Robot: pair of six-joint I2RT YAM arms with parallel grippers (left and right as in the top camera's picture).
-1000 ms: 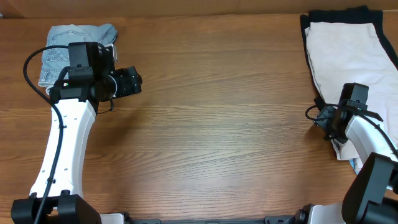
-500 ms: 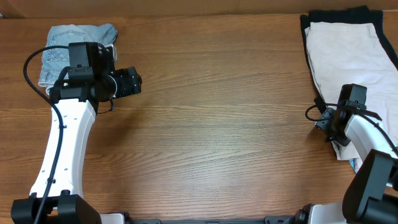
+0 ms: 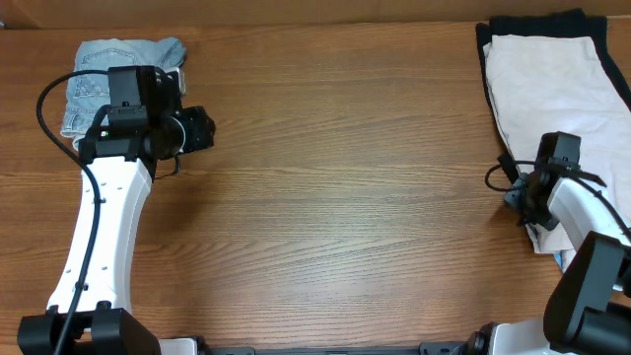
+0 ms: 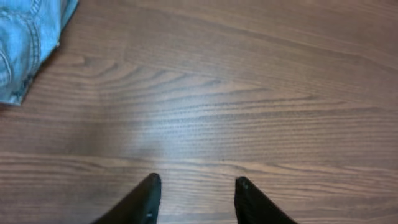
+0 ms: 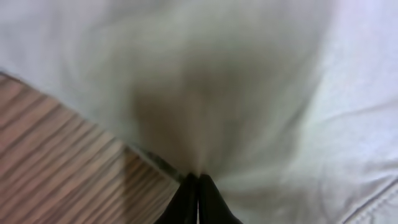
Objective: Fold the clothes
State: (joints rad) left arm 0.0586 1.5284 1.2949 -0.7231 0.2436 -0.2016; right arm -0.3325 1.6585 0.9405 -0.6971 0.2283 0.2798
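Left gripper (image 3: 201, 130) has pulled back a little toward its own arm since a second ago; its black tip reaches less far across the table (image 3: 345, 207) than before. The right gripper (image 3: 517, 193) has barely shifted, only a slight nudge at the wrist. The left fingers (image 4: 147, 194) stand apart with a moderate gap and nothing between them, above bare wood grain. The denim shorts (image 3: 91, 87) are bunched in a small heap at the far left corner of the table, partly under the left arm in the overhead view. In the left wrist view they show only as a blue corner at the upper left, well clear of the fingertips. The cream shorts (image 3: 552, 84) are spread flat at the far right end of the table. They lie on top of the black garment (image 3: 483, 54), which shows as a dark border along their left and top edges. The right gripper sits at the near left edge of the cream shorts. In the right wrist view its two fingers are pressed together with no gap, and the tips meet right at the hem, where cloth gives way to wood. Creases in the pale fabric run toward that point, so the cloth looks pinched. That view is blurred, so how much cloth is caught cannot be told.
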